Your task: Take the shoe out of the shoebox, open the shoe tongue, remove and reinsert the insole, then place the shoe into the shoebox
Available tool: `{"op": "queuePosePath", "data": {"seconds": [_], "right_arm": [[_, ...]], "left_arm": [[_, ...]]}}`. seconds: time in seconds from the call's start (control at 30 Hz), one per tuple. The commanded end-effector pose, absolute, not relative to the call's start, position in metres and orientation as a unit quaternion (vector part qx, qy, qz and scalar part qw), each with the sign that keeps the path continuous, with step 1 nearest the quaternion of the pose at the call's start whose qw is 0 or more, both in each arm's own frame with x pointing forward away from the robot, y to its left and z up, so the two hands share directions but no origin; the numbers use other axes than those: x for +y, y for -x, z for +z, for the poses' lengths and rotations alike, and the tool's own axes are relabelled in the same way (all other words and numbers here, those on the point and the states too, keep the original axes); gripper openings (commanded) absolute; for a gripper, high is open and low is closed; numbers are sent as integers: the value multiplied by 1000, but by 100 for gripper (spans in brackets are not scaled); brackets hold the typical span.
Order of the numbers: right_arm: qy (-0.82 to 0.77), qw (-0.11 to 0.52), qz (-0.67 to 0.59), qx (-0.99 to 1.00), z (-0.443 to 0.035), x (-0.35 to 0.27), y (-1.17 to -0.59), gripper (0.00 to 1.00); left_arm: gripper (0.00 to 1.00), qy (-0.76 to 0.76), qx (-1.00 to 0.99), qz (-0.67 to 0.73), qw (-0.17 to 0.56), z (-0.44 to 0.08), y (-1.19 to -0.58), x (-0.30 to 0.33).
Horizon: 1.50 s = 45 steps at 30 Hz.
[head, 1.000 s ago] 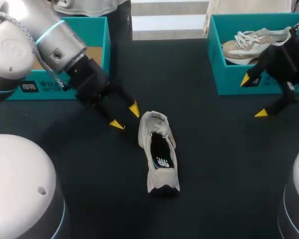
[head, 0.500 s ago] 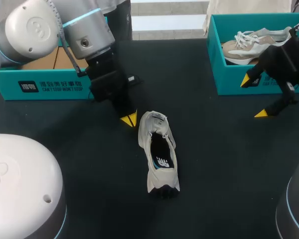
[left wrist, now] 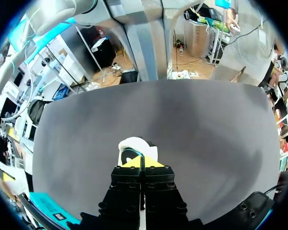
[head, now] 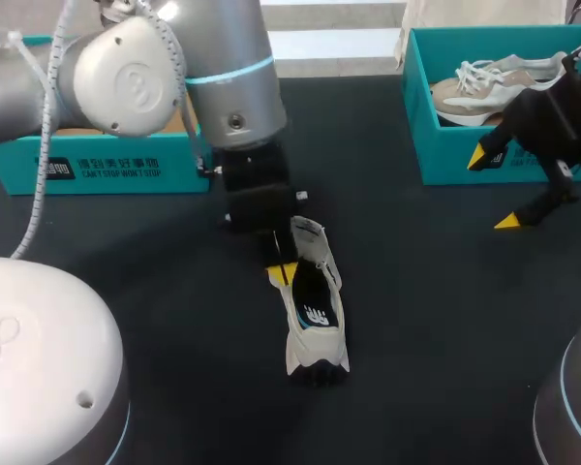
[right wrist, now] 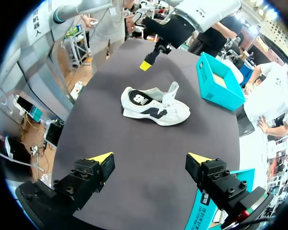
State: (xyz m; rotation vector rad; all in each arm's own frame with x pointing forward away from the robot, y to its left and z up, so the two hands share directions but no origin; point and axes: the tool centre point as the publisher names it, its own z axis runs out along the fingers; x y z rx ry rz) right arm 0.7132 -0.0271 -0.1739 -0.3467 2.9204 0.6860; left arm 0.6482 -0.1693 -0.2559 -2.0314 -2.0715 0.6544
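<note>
A white shoe [head: 311, 302] lies on the dark table, its tongue flipped up and the black insole [head: 313, 308] showing. My left gripper [head: 283, 274] is shut, with its yellow tips pressed together just above the shoe's left side and nothing held. In the left wrist view the shut gripper [left wrist: 141, 162] hovers over the white shoe [left wrist: 134, 146]. My right gripper [head: 492, 189] hangs open in front of the right shoebox [head: 455, 160], far from the shoe. In the right wrist view the shoe [right wrist: 154, 105] lies ahead of the open gripper [right wrist: 151, 158], with the left gripper [right wrist: 146, 64] beyond it.
A teal shoebox [head: 97, 167] stands at the back left, partly behind my left arm. The right shoebox holds a second, beige shoe [head: 494, 77]. Dark tabletop stretches around the white shoe on all sides.
My left arm swung in from the left to the shoe, and its gripper went from part open to shut. The right arm and the shoe stayed put.
</note>
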Motion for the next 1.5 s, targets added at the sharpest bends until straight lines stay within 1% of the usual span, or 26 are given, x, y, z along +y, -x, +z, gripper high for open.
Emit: {"op": "queuePosePath", "data": {"seconds": [0.03,0.27,0.3,0.5,0.6,0.77,0.9,1.3,1.5], "right_arm": [[115,60,226,965,-175,-27,-714,100],[115,60,226,965,-175,-27,-714,100],[115,60,226,965,-175,-27,-714,100],[115,60,226,965,-175,-27,-714,100],[115,60,226,965,-175,-27,-714,100],[115,60,226,965,-175,-27,-714,100],[115,60,226,965,-175,-27,-714,100],[115,60,226,965,-175,-27,-714,100],[115,60,226,965,-175,-27,-714,100]], "left_arm": [[0,686,-694,191,111,-277,-649,-185],[0,682,-701,179,102,-305,-661,-191],[0,682,-707,167,88,-307,-663,-192],[0,682,-714,147,65,-316,-676,-195],[0,683,-720,115,48,-323,-681,-196],[0,677,-732,80,13,-335,-684,-195],[0,679,-732,56,-1,-348,-685,-198],[0,682,-730,43,-1,-381,-695,-202],[0,683,-729,48,1,-375,-692,-199]]}}
